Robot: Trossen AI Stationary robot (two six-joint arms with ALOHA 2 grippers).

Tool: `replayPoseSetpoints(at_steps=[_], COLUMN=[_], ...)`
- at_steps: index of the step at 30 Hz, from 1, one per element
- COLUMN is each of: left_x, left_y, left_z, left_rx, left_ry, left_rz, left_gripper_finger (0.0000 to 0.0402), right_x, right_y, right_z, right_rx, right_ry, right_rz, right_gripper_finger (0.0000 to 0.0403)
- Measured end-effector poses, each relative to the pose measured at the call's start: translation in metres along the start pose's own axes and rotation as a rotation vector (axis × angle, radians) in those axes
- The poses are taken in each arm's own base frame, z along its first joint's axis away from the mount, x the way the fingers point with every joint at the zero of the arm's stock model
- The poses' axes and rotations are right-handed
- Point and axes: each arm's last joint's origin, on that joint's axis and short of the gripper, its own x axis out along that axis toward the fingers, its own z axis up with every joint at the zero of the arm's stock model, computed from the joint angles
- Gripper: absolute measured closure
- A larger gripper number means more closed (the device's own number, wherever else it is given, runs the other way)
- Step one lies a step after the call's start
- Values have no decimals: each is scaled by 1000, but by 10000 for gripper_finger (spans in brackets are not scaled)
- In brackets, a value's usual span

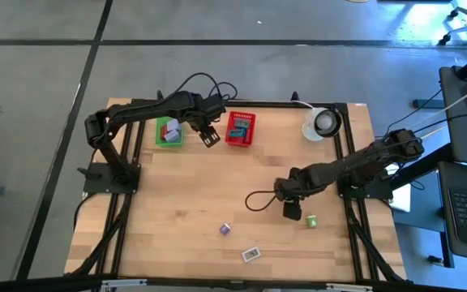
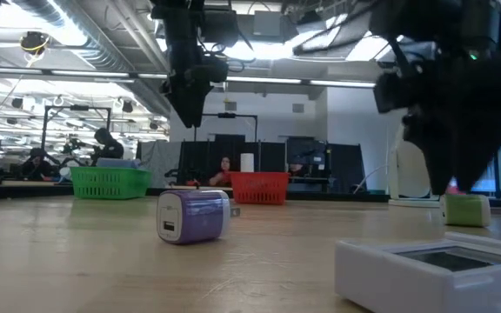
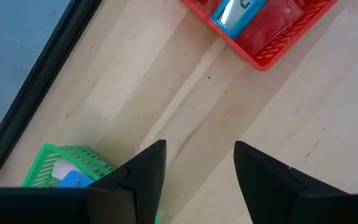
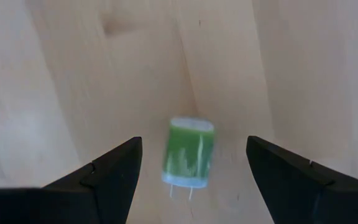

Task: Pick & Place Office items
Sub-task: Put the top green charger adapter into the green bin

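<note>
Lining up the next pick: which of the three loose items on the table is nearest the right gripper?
The small green block, just beside the open right gripper. The lavender block and flat white piece lie farther left.

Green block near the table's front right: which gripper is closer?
Right. The right gripper hangs open just beside the green block; the left gripper is far off, between the two baskets.

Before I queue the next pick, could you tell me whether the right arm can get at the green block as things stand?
Probably yes: the right claw stands open, the green block lies on bare wood just beside it, and nothing blocks it.
</note>
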Motion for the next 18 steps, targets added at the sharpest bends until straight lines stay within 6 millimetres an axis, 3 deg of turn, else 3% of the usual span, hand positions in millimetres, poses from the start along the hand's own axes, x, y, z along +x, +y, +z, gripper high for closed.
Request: replayPoseSetpoints(at_steps=[12, 18], left_x=[-1, -1], left_y=[-4, -4], left_z=[0, 0], left_rx=[3, 2], left_ry=[-6, -10], left_rz=[-3, -2], left_gripper_finger=[217, 217], right_x=[24, 25], right_y=[-12, -13], right_z=[-23, -23], right_rx=[64, 85], right_ry=[55, 48], right_rz=[-15, -11], right_gripper_finger=[115, 154])
